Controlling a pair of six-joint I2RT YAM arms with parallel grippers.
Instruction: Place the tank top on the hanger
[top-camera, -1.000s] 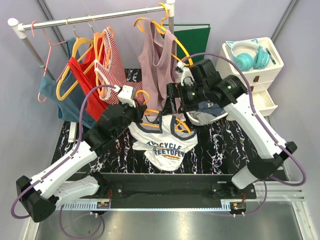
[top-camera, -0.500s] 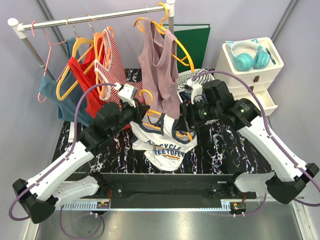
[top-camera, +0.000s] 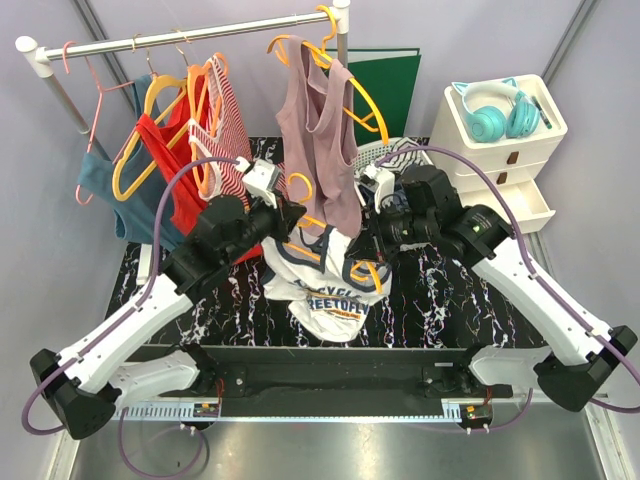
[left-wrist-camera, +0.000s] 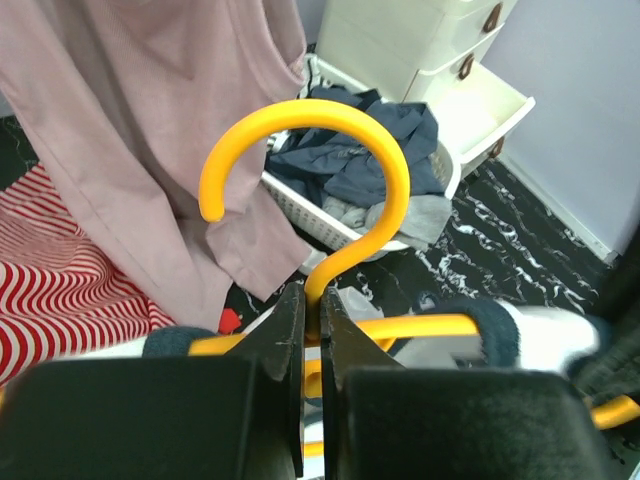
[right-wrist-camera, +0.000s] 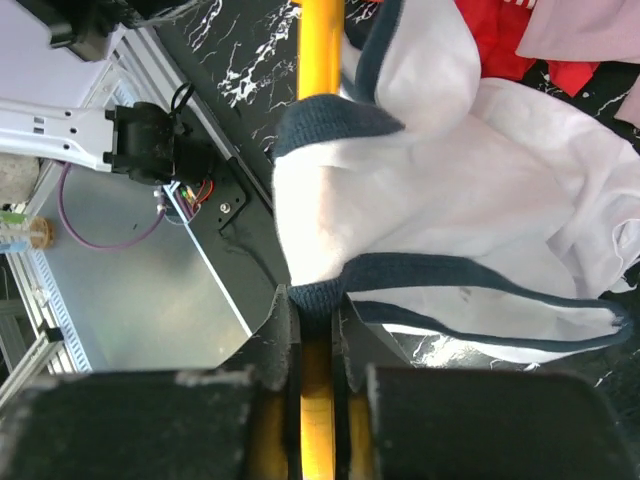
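Your left jaws are clamped on the hanger (left-wrist-camera: 300, 110) at its neck, just under the hook. Your right jaws are closed on one hanger arm, right where the navy trim of the tank top (right-wrist-camera: 450, 230) crosses it; the top hangs bunched from the hanger between the arms, over the table (top-camera: 450, 290). Pull outward with the right and that strap may slide off the arm's end, or the hanger may twist in the left's single narrow pinch.

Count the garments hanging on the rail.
4, left to right: blue top, red top, striped top, mauve tank top. Others may be hidden behind.
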